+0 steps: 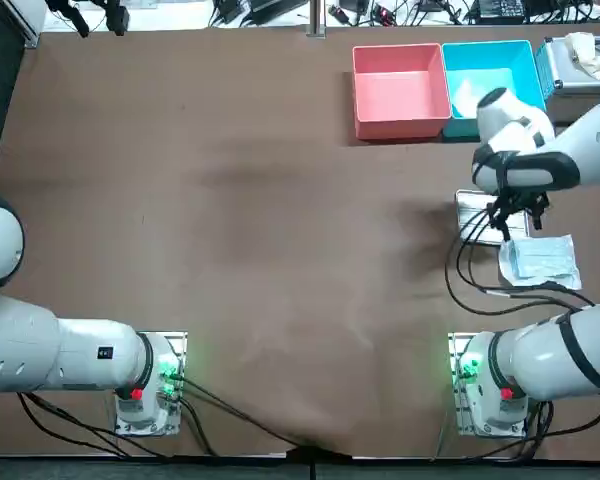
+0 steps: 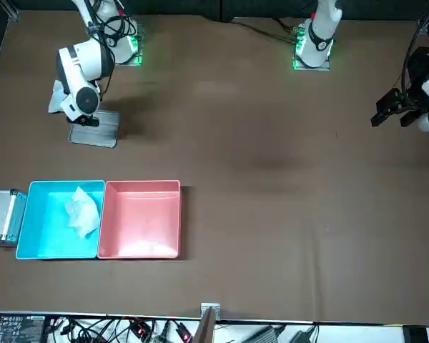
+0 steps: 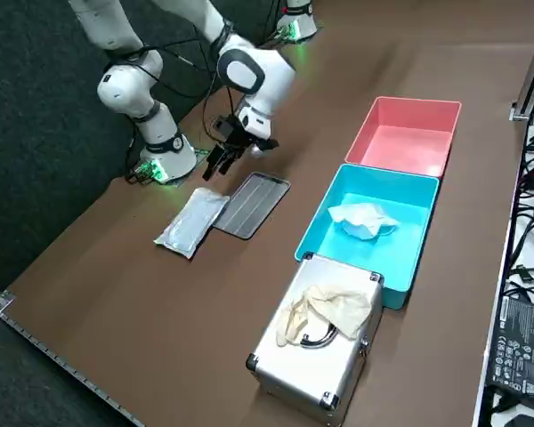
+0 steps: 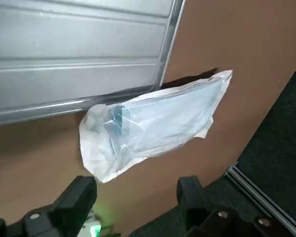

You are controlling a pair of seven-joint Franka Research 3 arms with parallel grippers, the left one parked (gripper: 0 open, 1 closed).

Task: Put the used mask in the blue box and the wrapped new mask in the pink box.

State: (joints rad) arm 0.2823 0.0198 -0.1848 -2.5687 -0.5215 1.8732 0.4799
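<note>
Status of right claw: released, fingers spread apart, nothing between them. Hangs raised over the tabletop, at the near right of the work area, above the seam between ribbed panel and wrapped new mask; same position in top view and right side view.

Directly below: one wrapped new mask, flat on the tabletop in its clear wrapper, outside both boxes. Long axis about parallel to the adjacent long edge of the ribbed panel. Lies just beside that edge, on the near side of it; contact with the panel cannot be confirmed.

Count of panels: one, grey, flat on the tabletop.

Farther out, at the far edge: two open boxes, side by side and touching. One pink box on the robot's left, one blue box on the right, both well apart from the wrapped new mask.

One used mask, white and crumpled, inside the blue box; no clear long axis.

Beyond the blue box, at the right edge: one metal case, closed, with cream gloves on its lid; glove count cannot be told.
</note>
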